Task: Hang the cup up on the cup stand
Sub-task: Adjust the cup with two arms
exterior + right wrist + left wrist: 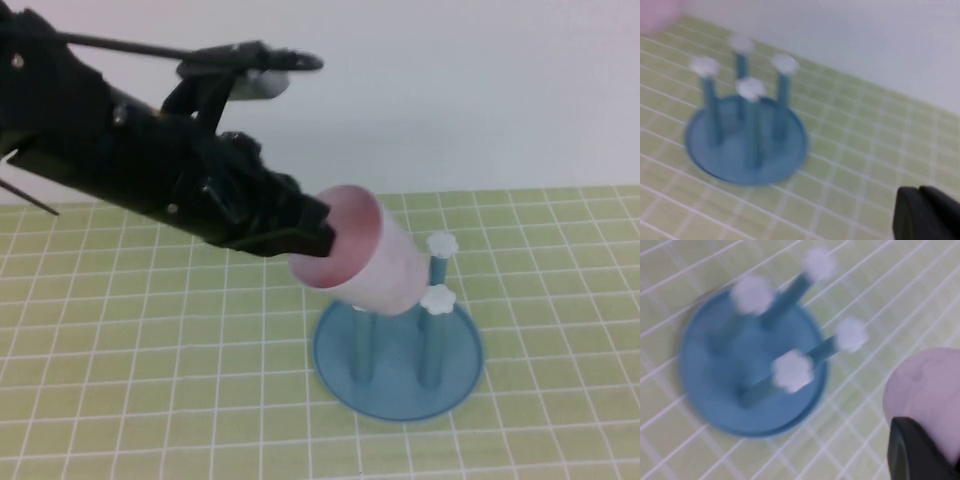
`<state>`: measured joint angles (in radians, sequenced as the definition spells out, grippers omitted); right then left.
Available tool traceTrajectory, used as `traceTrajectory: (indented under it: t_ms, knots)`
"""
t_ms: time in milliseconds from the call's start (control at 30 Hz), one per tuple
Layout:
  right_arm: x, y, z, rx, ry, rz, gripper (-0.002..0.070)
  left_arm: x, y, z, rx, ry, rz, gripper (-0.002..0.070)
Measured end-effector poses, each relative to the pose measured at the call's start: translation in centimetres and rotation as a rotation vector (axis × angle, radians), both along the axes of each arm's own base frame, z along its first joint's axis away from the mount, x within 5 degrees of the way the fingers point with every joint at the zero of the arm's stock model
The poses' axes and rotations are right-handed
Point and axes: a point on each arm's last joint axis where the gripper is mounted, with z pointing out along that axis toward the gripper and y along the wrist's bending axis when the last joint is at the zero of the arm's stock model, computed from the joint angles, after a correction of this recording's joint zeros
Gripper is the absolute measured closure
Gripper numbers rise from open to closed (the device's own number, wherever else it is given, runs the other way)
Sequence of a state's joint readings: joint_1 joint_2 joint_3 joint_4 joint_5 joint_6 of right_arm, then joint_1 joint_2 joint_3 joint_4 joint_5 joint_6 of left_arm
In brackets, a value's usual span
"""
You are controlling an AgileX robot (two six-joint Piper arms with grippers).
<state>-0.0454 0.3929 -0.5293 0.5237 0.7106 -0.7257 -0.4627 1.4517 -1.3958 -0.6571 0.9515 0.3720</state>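
Observation:
My left gripper (318, 232) is shut on the rim of the pale pink cup (385, 265), with one finger inside its mouth. It holds the cup tilted on its side in the air, mouth towards the arm, closed end over the cup stand (400, 390). The cup hides the tops of the two left pegs; two white caps (441, 245) show beside it. In the left wrist view the cup (927, 390) is off to one side of the stand (705, 390), with one black finger (917, 450) on it. My right gripper (927, 215) is shut and empty, away from the stand (790, 160).
The table is a green mat with a white grid (150, 380), and a white wall (480, 90) stands behind it. The stand is the only object on the mat.

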Motion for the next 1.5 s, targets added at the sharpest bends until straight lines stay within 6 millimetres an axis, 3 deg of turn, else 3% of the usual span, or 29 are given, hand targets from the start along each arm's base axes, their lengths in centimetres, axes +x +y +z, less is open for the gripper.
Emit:
traceTrajectory:
  t_ms: [167, 267, 333, 467, 533, 600, 733, 1167, 1500]
  knots:
    - [0.6, 1.6, 0.6, 0.024, -0.070, 0.208, 0.0655, -1.0, -3.3, 0.2, -0.084, 0.047, -0.084, 0.0675]
    - [1.0, 2.1, 0.8, 0.045, -0.088, 0.281, 0.0598, -1.8, -5.0, -0.1, -0.127, 0.074, -0.147, 0.0675]
    - [1.0, 2.3, 0.9, 0.028, -0.107, 0.309, 0.0499, -2.3, -5.9, -0.2, -0.148, 0.094, -0.177, 0.0675]
    - [1.0, 2.4, 0.9, -0.038, -0.146, 0.353, 0.0176, -2.6, -6.9, -0.3, -0.201, 0.139, -0.202, 0.0675]
    - [1.0, 2.4, 0.9, -0.087, -0.177, 0.378, 0.0072, -2.9, -7.3, -0.3, -0.222, 0.144, -0.227, 0.0675]
    - [1.0, 2.5, 0.9, -0.136, -0.211, 0.410, 0.0024, -3.3, -7.9, -0.4, -0.222, 0.153, -0.246, 0.0675]
    - [1.0, 2.6, 1.1, -0.194, -0.262, 0.452, -0.0008, -4.2, -9.3, -0.7, -0.224, 0.142, -0.270, 0.0675]
    - [1.2, 2.5, 0.8, -0.258, -0.268, 0.478, -0.0016, -7.0, -12.3, -0.2, -0.278, 0.063, -0.337, 0.0675]
    - [2.0, 2.5, 0.3, -0.254, -0.219, 0.488, -0.0017, -7.4, -12.5, -0.2, -0.273, 0.052, -0.353, 0.0675]
